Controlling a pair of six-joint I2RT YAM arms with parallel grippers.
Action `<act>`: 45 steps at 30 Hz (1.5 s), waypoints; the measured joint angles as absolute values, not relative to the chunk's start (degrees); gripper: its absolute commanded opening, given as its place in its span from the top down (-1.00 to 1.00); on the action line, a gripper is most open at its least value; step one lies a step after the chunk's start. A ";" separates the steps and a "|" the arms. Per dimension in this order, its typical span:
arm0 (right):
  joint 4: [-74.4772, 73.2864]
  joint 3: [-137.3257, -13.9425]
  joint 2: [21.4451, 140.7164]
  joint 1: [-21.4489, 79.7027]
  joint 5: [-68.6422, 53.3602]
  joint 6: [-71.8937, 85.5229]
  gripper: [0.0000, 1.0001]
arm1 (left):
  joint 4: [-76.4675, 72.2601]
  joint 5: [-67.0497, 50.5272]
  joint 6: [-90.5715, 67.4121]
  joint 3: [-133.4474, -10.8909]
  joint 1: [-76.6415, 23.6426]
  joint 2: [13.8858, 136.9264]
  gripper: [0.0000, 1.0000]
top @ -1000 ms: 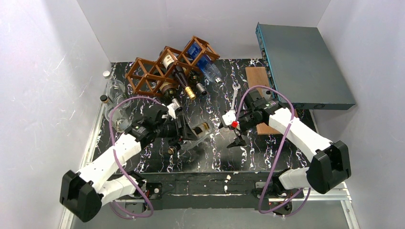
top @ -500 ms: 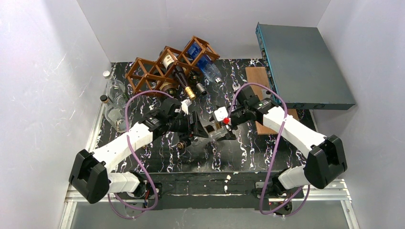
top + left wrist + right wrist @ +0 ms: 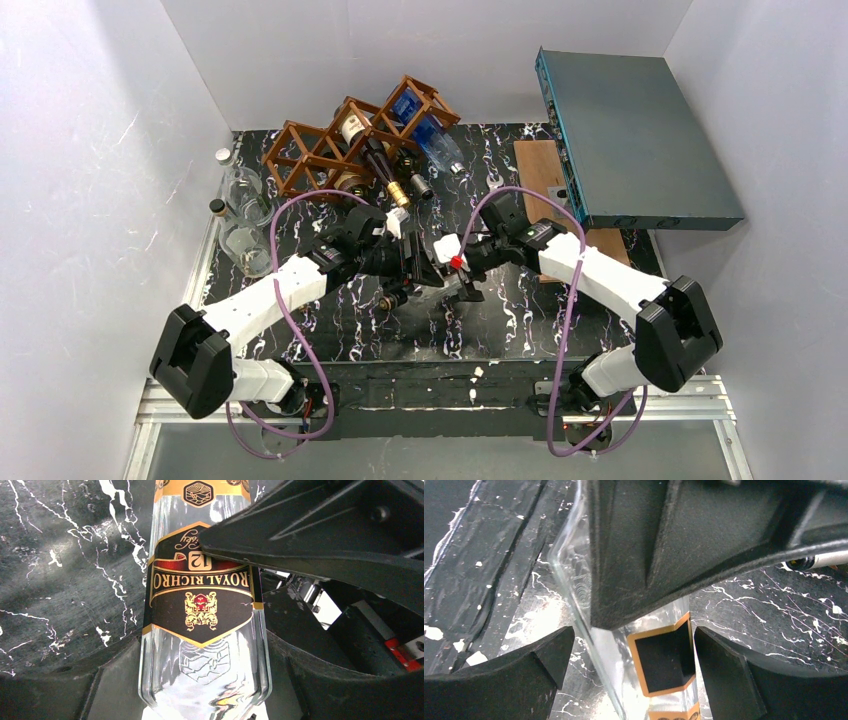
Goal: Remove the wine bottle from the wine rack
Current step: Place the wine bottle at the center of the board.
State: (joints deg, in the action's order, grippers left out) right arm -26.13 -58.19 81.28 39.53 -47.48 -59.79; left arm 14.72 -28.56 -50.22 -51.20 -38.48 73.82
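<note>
While the table's [image 3: 520, 310] rear carries the rack [image 3: 335, 152], the bottle [image 3: 202, 610] is already off it, held at mid-table.
Left gripper [image 3: 412, 262] clamps the labelled body to carry it; right gripper [image 3: 634, 675] stands wide open astride the same bottle, not gripping, likely for a handover.

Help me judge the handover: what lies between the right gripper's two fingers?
In the right wrist view, the clear bottle, black-and-gold label showing, lies between the open right gripper's fingers; the left gripper holds it.
</note>
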 measured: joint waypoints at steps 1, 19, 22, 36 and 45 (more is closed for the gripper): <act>-25.36 -58.04 81.38 39.66 -46.96 -59.18 -1.00 | 14.26 -28.77 -50.48 -51.20 -38.48 73.82 1.00; -19.42 -54.48 82.83 40.25 -44.64 -61.06 0.66 | 11.62 -31.24 -53.15 -51.00 -38.48 75.68 0.21; -19.49 -54.48 83.33 40.25 -44.93 -61.63 0.80 | 10.96 -31.16 -53.63 -50.26 -38.48 75.66 -0.26; -22.00 -54.48 84.60 40.25 -47.11 -62.74 0.97 | 6.04 -26.22 -50.61 -45.60 -38.46 65.39 -0.97; -23.81 -54.50 84.77 39.03 -49.04 -59.81 0.97 | 1.02 -16.73 -43.38 -42.33 -38.48 50.85 -0.97</act>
